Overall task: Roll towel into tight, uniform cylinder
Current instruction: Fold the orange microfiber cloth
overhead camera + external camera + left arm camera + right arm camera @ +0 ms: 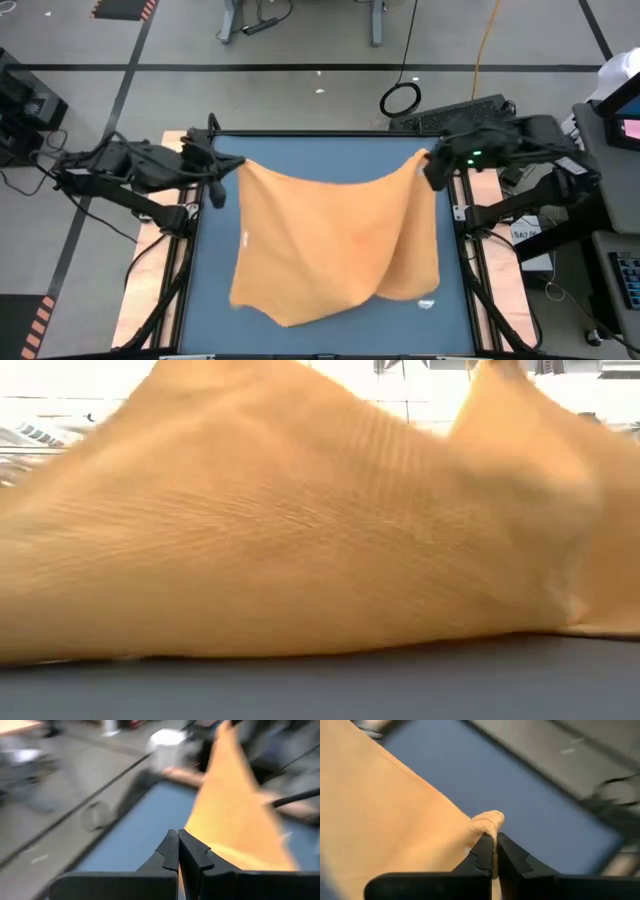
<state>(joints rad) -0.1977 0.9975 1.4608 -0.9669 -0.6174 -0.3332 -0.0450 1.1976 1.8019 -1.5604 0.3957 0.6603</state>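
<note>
Blue table lies bare beside the towel, both arms' fingers clenched on its far corners.

The towel is soft, finely ribbed matt cloth; the table top looks smooth, matt blue.

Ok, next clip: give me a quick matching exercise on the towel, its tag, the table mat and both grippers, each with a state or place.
Column one:
1. towel
2. white tag
3. left gripper
4. table mat

Column two:
A. blue, flat under the cloth
B. shut on one far corner of the cloth
C. lifted at two corners, sagging between
D. at the near edge, on the right arm's side

Pairs: 1-C, 2-D, 3-B, 4-A. The right gripper pinches the other far corner.
</note>
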